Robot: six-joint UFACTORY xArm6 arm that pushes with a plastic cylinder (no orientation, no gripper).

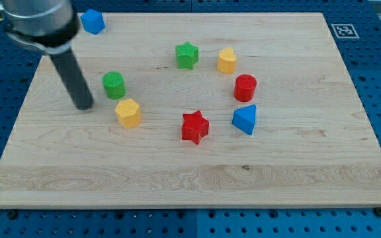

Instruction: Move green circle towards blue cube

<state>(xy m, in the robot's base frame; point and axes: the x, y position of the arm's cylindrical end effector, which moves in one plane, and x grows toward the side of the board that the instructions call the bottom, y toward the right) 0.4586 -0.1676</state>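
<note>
Red star (194, 126) sits nearest the view's bottom. My tip (84, 106), bare rod holding nothing, rests just left of green circle (114, 85); blue cube (92, 21) at top left.

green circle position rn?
The green circle sits in the view's left half of the board, just above the yellow block and right of my tip, which stands close but apart. The blue cube lies toward the view's top left.
</note>
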